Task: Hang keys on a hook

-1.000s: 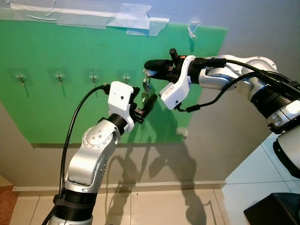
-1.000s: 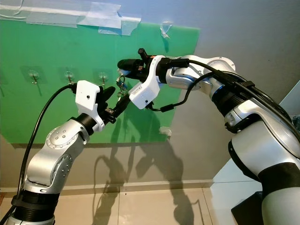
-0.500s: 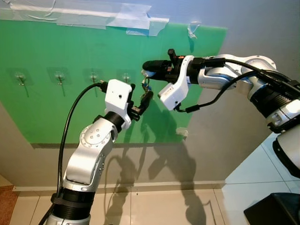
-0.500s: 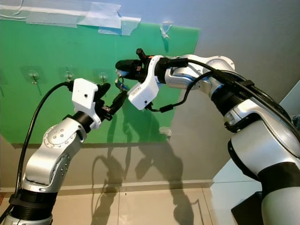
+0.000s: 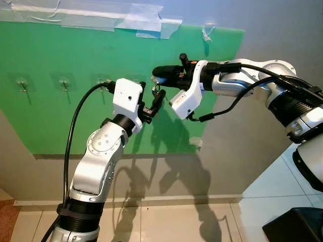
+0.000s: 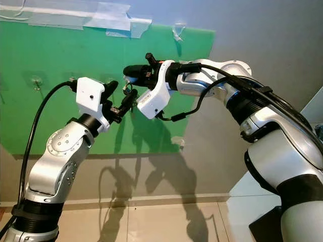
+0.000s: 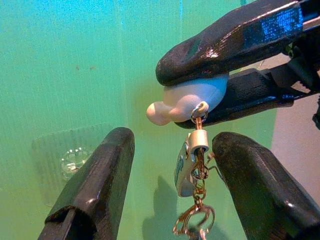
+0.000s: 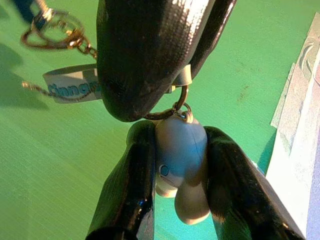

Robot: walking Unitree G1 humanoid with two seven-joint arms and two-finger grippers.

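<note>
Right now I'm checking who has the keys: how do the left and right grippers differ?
The right gripper is shut on the keychain's white charm, while the left gripper is open, fingers either side of the dangling chain. The right gripper reaches in level from the robot's right at hook height; the left gripper comes up from below. Both are close to the green board, near the clear hooks.

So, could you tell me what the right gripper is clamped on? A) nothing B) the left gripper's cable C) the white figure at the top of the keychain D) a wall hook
C: the right gripper pinches the white figure, with the chain hanging below it.
</note>
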